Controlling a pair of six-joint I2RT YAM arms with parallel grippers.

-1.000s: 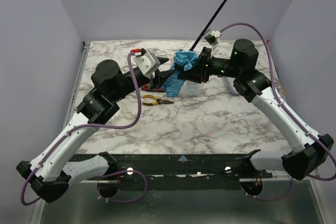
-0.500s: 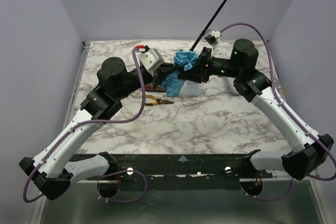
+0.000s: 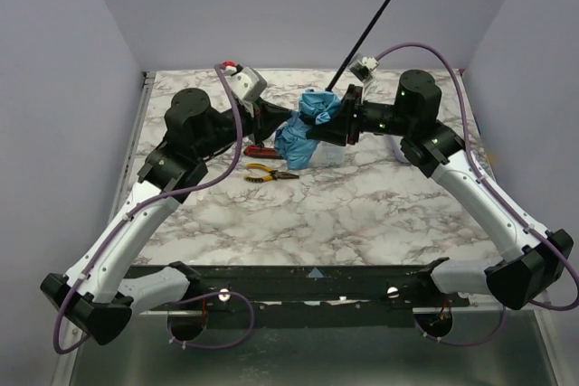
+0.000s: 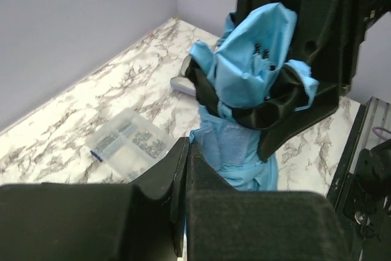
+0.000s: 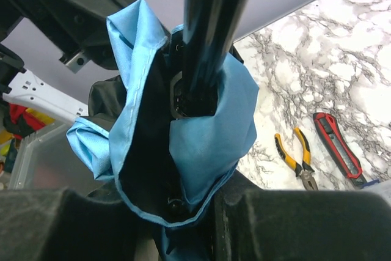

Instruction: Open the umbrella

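The umbrella [image 3: 303, 128] is a bundle of sky-blue fabric held upright over the table's far middle. Its thin black shaft [image 3: 375, 20] rises up and to the right. My right gripper [image 3: 333, 124] is shut on the folded canopy from the right; in the right wrist view the fabric [image 5: 208, 126] and shaft [image 5: 214, 22] sit between its fingers [image 5: 183, 206]. My left gripper [image 3: 276, 122] is at the canopy's left side, jaws shut. In the left wrist view its tips [image 4: 187, 151] touch the fabric [image 4: 250, 71] beside a blue strap patch [image 4: 232, 145]. The handle is hidden.
Yellow-handled pliers [image 3: 267, 172] and a red-handled tool [image 3: 258, 151] lie on the marble table just left of the umbrella. A clear compartment box [image 3: 327, 155] with small parts sits under and behind it, also in the left wrist view [image 4: 125, 142]. Walls close in the left, right and back.
My left arm has swung its elbow and wrist up and towards the back, the gripper staying against the canopy's left side. The right arm and the umbrella have hardly moved.
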